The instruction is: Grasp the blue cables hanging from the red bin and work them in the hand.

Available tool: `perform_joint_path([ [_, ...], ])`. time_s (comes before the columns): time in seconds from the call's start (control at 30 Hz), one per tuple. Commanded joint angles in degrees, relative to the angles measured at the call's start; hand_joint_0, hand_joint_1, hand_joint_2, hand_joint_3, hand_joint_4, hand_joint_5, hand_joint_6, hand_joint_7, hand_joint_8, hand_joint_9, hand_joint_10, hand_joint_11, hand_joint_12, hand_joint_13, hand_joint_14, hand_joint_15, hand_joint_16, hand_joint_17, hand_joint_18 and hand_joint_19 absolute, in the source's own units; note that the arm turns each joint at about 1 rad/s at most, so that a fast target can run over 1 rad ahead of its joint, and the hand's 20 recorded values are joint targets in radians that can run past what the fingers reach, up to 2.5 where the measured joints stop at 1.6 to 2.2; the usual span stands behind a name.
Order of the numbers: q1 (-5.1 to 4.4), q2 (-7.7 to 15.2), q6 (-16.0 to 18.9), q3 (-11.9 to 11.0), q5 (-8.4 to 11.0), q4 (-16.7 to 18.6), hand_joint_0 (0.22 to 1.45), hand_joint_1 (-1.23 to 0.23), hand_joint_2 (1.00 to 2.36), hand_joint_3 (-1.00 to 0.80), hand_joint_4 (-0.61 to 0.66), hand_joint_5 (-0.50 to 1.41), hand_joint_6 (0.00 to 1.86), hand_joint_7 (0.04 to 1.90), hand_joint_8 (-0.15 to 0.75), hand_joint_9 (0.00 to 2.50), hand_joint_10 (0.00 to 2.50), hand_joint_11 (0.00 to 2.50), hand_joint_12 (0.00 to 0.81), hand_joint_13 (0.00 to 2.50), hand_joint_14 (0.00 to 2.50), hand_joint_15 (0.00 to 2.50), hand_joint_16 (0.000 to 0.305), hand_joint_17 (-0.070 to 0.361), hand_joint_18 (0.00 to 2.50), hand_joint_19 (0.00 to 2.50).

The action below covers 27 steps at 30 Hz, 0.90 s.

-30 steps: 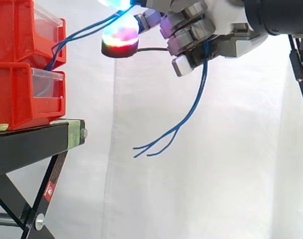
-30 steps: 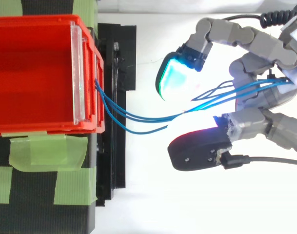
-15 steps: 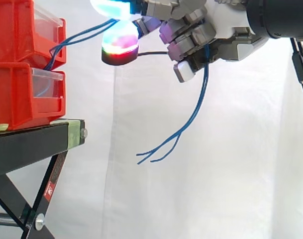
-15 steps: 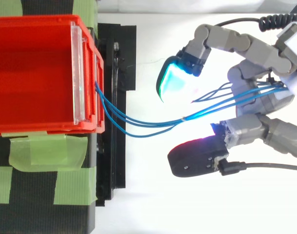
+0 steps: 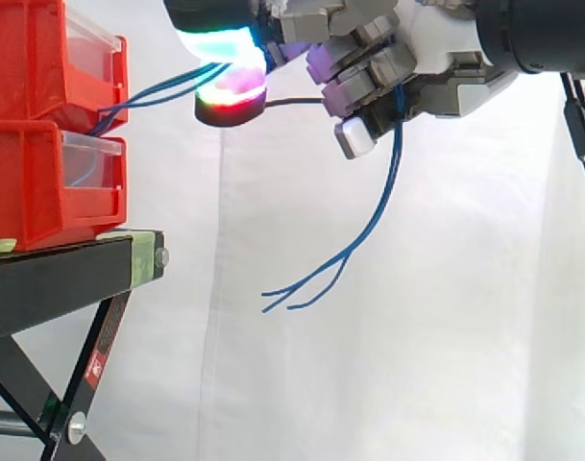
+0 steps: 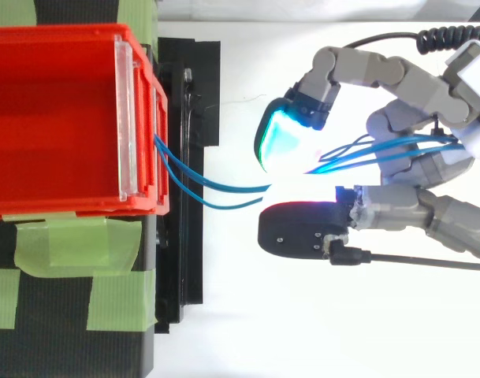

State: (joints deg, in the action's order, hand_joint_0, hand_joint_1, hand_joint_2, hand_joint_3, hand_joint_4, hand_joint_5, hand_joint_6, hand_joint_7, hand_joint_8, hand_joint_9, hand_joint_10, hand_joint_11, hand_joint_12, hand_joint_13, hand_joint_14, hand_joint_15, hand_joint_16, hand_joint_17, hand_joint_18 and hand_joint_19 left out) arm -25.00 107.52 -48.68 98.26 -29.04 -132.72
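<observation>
Thin blue cables (image 6: 216,193) run from the front of the lower red bin (image 6: 58,118) across the gap to my hand (image 6: 429,157). In the side view the cables (image 5: 153,94) rise from the bin (image 5: 52,58) to the hand (image 5: 417,58). They pass through its curled fingers. Their loose ends (image 5: 316,283) dangle below and curl left. The hand is shut on the cables, with two glowing fingertip pads (image 6: 280,135) closing over the strands from either side. It sits to the right of the bins, clear of the stand.
A second red bin (image 5: 52,182) sits atop the lower one on the black stand (image 5: 71,274). Green tape (image 6: 74,244) marks the stand's top. A white curtain hangs behind.
The lower dark-backed fingertip has swung left and up toward the green-glowing one, narrowing the gap over the cables. The cables' span from the bin has shifted slightly; the loose ends hang much as before.
</observation>
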Motion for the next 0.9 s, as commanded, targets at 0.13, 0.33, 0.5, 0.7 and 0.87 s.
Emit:
perform_joint_path([
  [0.13,0.04,0.0,0.2,0.0,0.04,0.0,0.97,-0.62,1.01,-0.69,0.31,0.24,0.2,1.33,0.58,1.71,2.5,2.5,0.706,2.1,2.5,2.15,0.21,0.158,2.5,0.77],
  [0.33,-0.14,0.0,2.4,0.0,0.3,0.1,1.03,-0.61,1.02,-0.48,0.29,0.25,0.0,1.33,0.58,1.71,2.5,2.5,0.706,2.1,2.5,2.15,0.21,0.158,2.5,0.77],
  [0.5,-0.23,0.0,3.9,0.0,0.3,0.0,1.01,-0.61,1.02,-0.58,0.3,0.25,0.0,1.31,0.58,1.71,2.5,2.5,0.706,2.1,2.5,2.15,0.21,0.158,2.5,0.77],
  [0.7,-0.31,0.0,3.9,0.0,0.12,-0.1,0.95,-0.62,1.01,-0.66,0.26,0.25,0.0,1.4,0.58,1.71,2.5,2.5,0.706,2.1,2.5,2.15,0.21,0.158,2.5,0.77],
  [0.87,-0.31,0.0,2.3,0.0,-1.2,-1.8,0.88,-0.63,1.01,-0.74,0.27,0.14,0.21,1.33,0.58,1.71,2.5,2.5,0.706,2.1,2.5,2.15,0.21,0.158,2.5,0.77],
])
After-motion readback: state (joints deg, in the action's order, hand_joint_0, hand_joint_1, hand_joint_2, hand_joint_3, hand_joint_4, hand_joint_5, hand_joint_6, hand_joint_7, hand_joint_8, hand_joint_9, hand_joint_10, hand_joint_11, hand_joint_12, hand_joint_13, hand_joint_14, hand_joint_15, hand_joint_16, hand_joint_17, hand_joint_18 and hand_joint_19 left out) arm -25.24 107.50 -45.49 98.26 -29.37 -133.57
